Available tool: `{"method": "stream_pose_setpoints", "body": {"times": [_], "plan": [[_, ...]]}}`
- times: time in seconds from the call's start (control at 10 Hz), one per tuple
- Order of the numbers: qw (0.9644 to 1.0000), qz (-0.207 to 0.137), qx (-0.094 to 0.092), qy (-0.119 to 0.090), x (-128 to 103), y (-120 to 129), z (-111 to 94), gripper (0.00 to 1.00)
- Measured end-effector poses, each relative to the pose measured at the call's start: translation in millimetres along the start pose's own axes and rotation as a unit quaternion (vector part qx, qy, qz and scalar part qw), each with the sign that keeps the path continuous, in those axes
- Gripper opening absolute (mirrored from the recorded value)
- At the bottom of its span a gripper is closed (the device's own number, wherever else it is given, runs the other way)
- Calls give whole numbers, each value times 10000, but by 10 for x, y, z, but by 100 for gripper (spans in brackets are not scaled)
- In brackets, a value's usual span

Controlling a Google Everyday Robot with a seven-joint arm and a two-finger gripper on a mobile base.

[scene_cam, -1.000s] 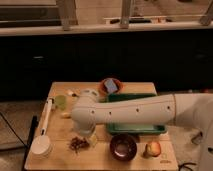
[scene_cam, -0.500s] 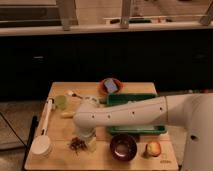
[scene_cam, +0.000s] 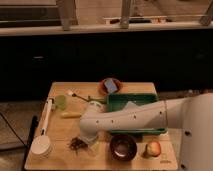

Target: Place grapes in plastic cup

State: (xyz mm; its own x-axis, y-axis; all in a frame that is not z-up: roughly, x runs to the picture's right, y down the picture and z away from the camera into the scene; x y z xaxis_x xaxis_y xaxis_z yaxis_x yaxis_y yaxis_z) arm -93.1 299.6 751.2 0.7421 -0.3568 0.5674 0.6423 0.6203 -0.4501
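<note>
The grapes (scene_cam: 76,144), a small dark bunch, lie on the wooden table (scene_cam: 60,130) near its front left. My white arm reaches in from the right across the table, and its wrist turns down just right of the grapes. The gripper (scene_cam: 90,142) hangs low over the table, close beside the grapes on their right. A pale green translucent plastic cup (scene_cam: 61,101) stands upright at the back left of the table, well apart from the gripper and the grapes.
A dark red bowl (scene_cam: 124,146) and a peach-coloured fruit (scene_cam: 153,148) sit at the front right. A green tray (scene_cam: 134,102) lies behind the arm. An orange bowl (scene_cam: 111,85) stands at the back. A white long-handled tool (scene_cam: 44,131) lies along the left edge.
The arm has sunk slightly toward the table front, bringing the gripper lower beside the grapes. The grapes and the cup have not moved.
</note>
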Motion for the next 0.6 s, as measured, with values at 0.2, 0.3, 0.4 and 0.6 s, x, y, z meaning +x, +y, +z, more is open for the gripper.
{"method": "stream_pose_setpoints", "body": {"times": [0.2,0.3,0.4,0.6], "plan": [[9997,164,-64,-193,11,56,118,80],[9994,205,-80,-248,8,68,144,80],[9991,270,-103,-321,11,89,178,80],[9985,340,-132,-402,9,111,207,80]]}}
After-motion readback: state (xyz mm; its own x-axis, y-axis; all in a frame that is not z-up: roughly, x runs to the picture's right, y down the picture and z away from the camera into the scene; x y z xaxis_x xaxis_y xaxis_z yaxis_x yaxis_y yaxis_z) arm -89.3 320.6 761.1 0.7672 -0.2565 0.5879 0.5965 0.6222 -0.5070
